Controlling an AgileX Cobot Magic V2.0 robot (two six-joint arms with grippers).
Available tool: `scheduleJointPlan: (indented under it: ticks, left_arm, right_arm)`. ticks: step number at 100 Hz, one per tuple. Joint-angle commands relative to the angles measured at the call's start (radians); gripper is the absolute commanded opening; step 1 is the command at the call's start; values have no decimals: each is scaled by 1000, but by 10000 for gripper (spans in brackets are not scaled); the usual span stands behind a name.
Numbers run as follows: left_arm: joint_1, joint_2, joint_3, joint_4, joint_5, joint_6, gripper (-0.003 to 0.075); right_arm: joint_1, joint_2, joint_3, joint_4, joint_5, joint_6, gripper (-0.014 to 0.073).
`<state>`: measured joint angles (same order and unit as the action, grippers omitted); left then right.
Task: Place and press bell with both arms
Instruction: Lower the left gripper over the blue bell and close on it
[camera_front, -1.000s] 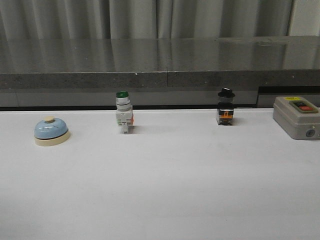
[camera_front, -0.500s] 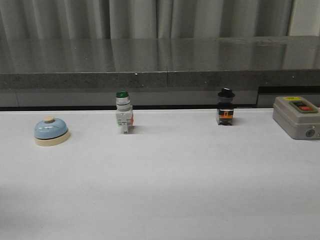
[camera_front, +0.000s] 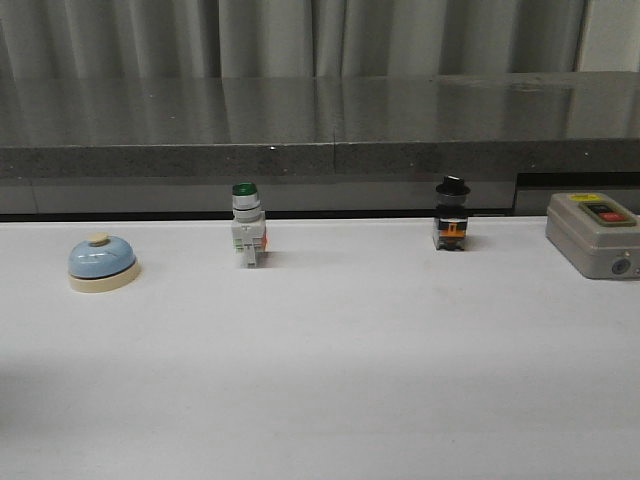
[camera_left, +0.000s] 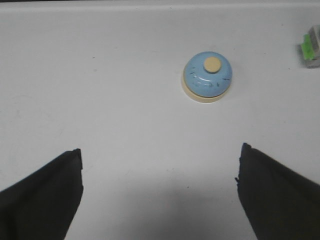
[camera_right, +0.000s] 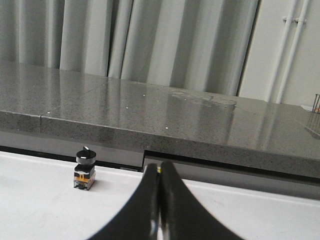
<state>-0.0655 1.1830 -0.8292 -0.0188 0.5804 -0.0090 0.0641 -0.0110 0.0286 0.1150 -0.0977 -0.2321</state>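
One small bell (camera_front: 102, 263) sits far left on the bench (camera_front: 350, 380). It looks light, hard and slippery; grab its cream base. Left fingers (camera_left: 45, 192) are wide apart, right fingers (camera_right: 161, 205) are pressed together.

The green-capped switch (camera_left: 312, 46) is cut off by the left wrist view's edge.

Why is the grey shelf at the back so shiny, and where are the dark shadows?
Front view: the polished grey ledge mirrors the curtains, with a bright patch at its right end; a soft shadow darkens the table's lower left corner. Left wrist view: a faint shadow lies between the left claw's open fingers, and the bell looks sharp. Right wrist view: the ledge also shines above the shut right claw.
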Motion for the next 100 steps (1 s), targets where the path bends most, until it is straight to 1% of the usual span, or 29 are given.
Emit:
scheduleJointPlan:
  ticks: [1, 18, 41, 59, 73, 100]
  left_arm:
    - [-44, 49, -69, -19, -78, 16, 605]
    - [-105, 220, -173, -17, -127, 16, 605]
    - [-114, 435, -352, -17, -120, 16, 605]
    - [-114, 567, -464, -17, -76, 16, 605]
    - [-114, 637, -501, -17, -72, 16, 605]
    - [-114, 726, -506, -17, -85, 16, 605]
  right_arm:
    - [-8, -20, -28, -10, -73, -6, -64]
    - [-8, -20, -28, -10, -73, -6, -64]
    - [-8, -20, -28, -10, -73, -6, -64]
    - [-8, -20, -28, -10, -73, -6, -64]
    - [-8, -20, -28, -10, -73, -6, -64]
    - [-8, -20, -28, -10, -73, -6, -64]
